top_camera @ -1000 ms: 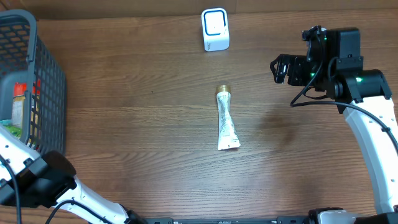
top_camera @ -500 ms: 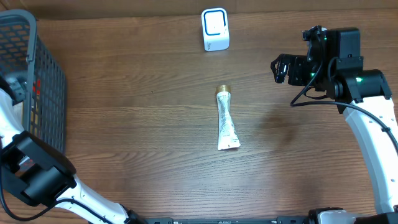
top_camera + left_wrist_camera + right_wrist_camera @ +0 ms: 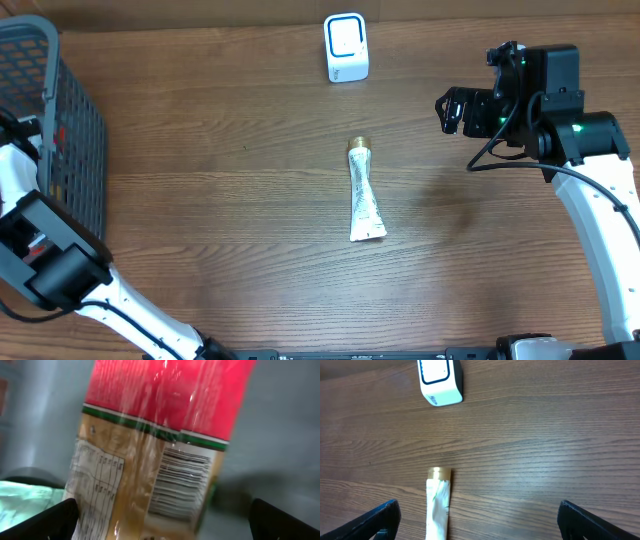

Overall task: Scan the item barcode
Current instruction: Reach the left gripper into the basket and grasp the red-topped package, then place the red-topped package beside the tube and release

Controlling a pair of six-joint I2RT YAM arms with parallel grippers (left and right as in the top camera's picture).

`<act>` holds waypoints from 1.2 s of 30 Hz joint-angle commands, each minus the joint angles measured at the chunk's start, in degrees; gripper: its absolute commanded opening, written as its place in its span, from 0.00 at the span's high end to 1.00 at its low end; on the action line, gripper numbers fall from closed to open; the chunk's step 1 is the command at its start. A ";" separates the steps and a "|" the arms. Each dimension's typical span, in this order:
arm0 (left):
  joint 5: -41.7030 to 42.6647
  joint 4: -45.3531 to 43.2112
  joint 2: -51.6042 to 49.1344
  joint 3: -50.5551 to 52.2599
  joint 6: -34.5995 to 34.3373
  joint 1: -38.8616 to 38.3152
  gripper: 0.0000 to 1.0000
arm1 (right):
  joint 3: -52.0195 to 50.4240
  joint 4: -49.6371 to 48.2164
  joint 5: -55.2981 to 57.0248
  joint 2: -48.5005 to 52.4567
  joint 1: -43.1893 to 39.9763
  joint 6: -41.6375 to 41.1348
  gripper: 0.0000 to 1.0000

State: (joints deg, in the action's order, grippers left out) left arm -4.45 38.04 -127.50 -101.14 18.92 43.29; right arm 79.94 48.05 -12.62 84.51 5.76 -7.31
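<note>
The left claw is spread wide at the basket, with a red-topped packet just ahead, between its fingertips (barcode facing the camera). The right claw is spread too, holding nothing above the table. The tube lies ahead to its left, and the scanner farther ahead.
</note>
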 commanded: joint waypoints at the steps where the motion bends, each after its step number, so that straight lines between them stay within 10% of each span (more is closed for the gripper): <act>1: 6.05 1.18 -2.54 -3.74 -3.56 2.69 0.00 | 1.51 -0.15 0.50 -0.15 0.24 0.02 0.00; 14: 6.40 1.18 -5.25 -3.69 -4.15 4.07 0.12 | 1.51 -0.15 0.50 -0.15 0.24 -0.17 0.00; 16: 6.38 1.92 -5.86 -3.69 -4.15 3.72 0.27 | 1.51 -0.17 0.50 -0.15 0.24 -0.17 0.00; 20: 6.38 3.19 -5.66 -3.80 -4.22 3.45 0.96 | 1.51 -0.24 0.52 -0.15 0.24 -0.15 0.00; 36: 7.06 12.52 11.47 -30.21 -10.08 -0.35 0.96 | 1.51 -1.70 0.52 -0.15 0.24 -0.15 0.00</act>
State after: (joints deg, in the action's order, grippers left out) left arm 1.96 50.48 -129.14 -120.73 10.31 45.87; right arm 79.94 46.89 -12.58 84.51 5.76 -7.33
